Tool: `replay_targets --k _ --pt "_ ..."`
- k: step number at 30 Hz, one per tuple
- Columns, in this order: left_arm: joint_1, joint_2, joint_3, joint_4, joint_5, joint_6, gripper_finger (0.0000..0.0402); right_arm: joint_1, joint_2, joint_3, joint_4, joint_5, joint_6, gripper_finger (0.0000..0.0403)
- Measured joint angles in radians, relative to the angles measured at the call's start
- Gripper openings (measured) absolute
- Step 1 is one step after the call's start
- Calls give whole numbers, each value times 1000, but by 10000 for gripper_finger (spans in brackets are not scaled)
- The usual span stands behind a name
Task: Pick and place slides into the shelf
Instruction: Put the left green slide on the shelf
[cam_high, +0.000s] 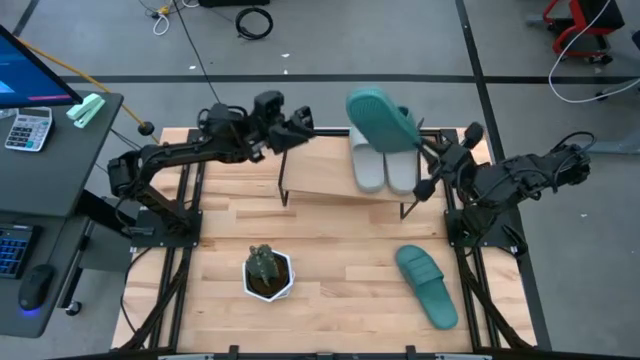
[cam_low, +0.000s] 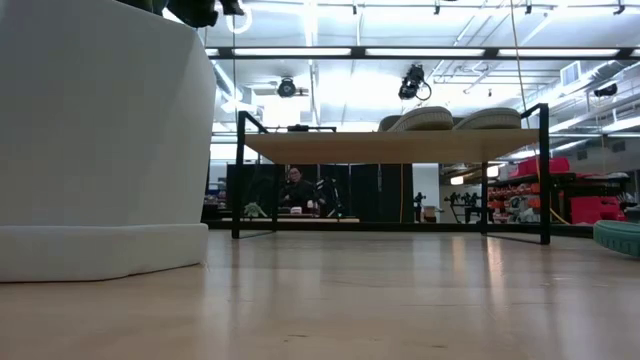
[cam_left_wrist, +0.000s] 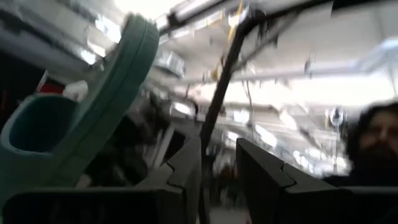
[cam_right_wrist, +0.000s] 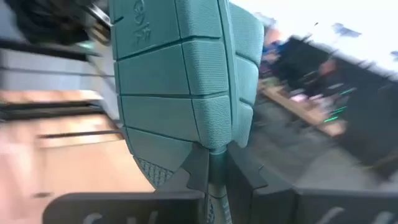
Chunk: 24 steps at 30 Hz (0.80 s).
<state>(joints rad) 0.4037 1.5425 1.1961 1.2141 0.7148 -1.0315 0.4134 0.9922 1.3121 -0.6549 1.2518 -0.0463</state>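
Four slides in all: two teal-green, two light grey-white.

Grey-white pair (cam_high: 384, 168): side by side on the shelf (cam_high: 320, 181), at its right end in the high view. In the low view their pale soles (cam_low: 452, 119) show above the plank, between the black end frames.

Teal slide, held (cam_high: 381, 118): raised above the shelf's far right end, tilted, overlapping the grey pair as seen from above. The right wrist view shows its ribbed, segmented sole (cam_right_wrist: 180, 81) edge-on, with a moulded mark near one end; its edge sits between the dark fingers (cam_right_wrist: 242, 175).

Teal slide, loose (cam_high: 427, 284): flat on the tabletop (cam_high: 340, 250), front right, strap up, well apart from the shelf. Its edge just shows at the right border of the low view (cam_low: 618, 238).

One shelf: light wooden plank on thin black metal legs, standing across the far half of the table. Left part of the plank bare.

Right gripper (cam_high: 425, 150): reaching in from the right, jaws pinched nearly shut on the held teal slide's edge.

Left gripper (cam_high: 297, 130): raised well above the shelf's far left part, jaws partly open and empty.

One potted plant in a white pot (cam_high: 268, 272): front centre of the table; the pot fills the left of the low view (cam_low: 100, 140).

One person seated in the room beyond the table (cam_low: 297, 190).
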Motion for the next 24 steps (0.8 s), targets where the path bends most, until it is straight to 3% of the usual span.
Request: replay_targets --k 4,9,12,15,20,24 --pt "4 0 0 16 -97 15 107 -21 41 54 -1 58 -128 30" --pt "-18 0 0 7 -162 336 108 -86 90 96 -2 46 -127 30" --pt "-42 0 0 7 -197 567 108 -137 114 121 -3 -14 -63 29" --pt "-51 0 0 -41 -212 704 108 -182 130 138 0 -104 -18 27" --pt "-45 0 0 -150 -268 790 114 -216 158 140 -3 -206 26 27" --pt "-31 0 0 -192 -301 841 147 -216 176 140 -2 -223 32 27"
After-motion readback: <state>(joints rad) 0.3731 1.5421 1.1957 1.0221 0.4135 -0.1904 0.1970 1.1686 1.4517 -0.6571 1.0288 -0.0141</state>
